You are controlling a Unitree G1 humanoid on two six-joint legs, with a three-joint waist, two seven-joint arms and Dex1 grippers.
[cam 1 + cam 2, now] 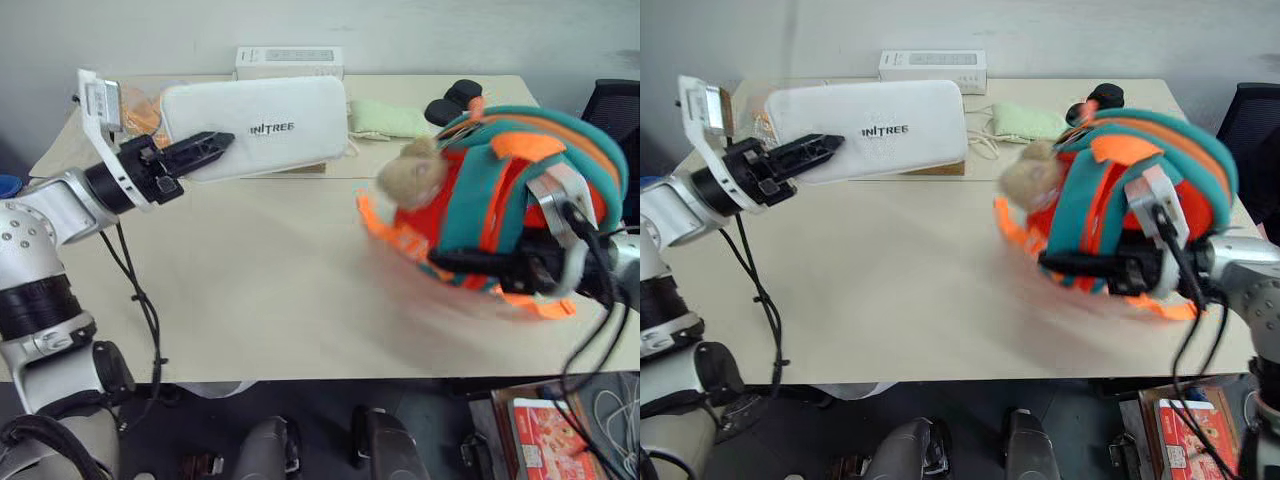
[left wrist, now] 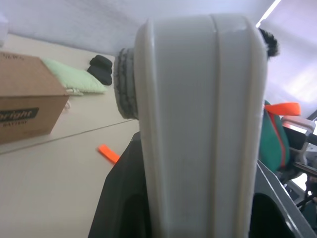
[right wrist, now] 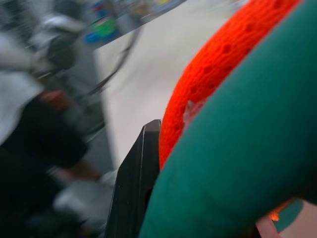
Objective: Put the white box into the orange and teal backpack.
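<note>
White box (image 1: 265, 125) is clamped in the left fingers (image 1: 212, 148), raised above the counter (image 1: 270, 290). Right fingers (image 1: 1060, 265) grip the orange and teal backpack (image 1: 500, 190). Insertion remains outstanding.

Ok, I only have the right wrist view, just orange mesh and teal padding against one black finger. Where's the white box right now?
Observer: The white box is in the left hand, lifted over the far left of the table.
Operator: And the backpack, is it flat on the table?
Observer: No, the right hand grips the backpack at its near side and has it tipped up.
Operator: Anything between them?
Observer: Bare tabletop. A brown cardboard box sits behind the white box.
</note>
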